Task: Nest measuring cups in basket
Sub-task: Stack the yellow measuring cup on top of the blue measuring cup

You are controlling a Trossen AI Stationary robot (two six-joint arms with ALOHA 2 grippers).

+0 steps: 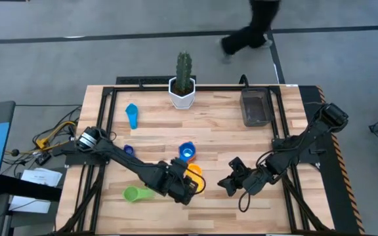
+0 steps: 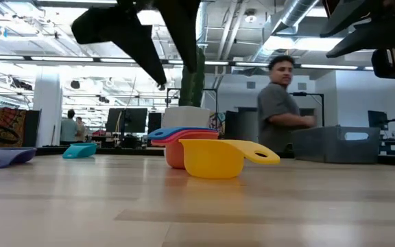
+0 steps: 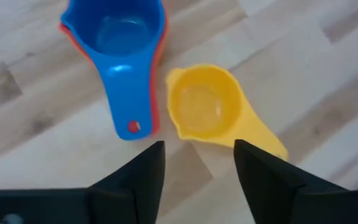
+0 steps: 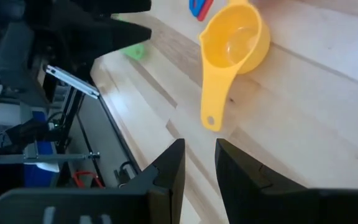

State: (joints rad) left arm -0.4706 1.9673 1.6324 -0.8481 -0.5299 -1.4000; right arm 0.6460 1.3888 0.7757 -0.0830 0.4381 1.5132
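Note:
A yellow measuring cup (image 3: 202, 109) rests on its base on the table, its handle (image 4: 212, 109) pointing toward my right gripper. Just beyond it, a blue cup (image 3: 122, 37) sits nested in a red one. A green cup (image 1: 135, 193), a dark blue cup (image 1: 128, 150) and a light blue cup (image 1: 132, 115) lie apart on the left half. The dark grey basket (image 1: 256, 107) stands at the far right. My left gripper (image 3: 197, 163) hovers open above the yellow cup, touching nothing. To the right of that cup, my right gripper (image 4: 199, 169) stands narrowly open, nothing between its fingers.
A white pot with a cactus (image 1: 183, 84) stands at the far edge, in the middle. A person (image 1: 251, 29) walks past beyond the table. Bare wood lies between the cups and the basket.

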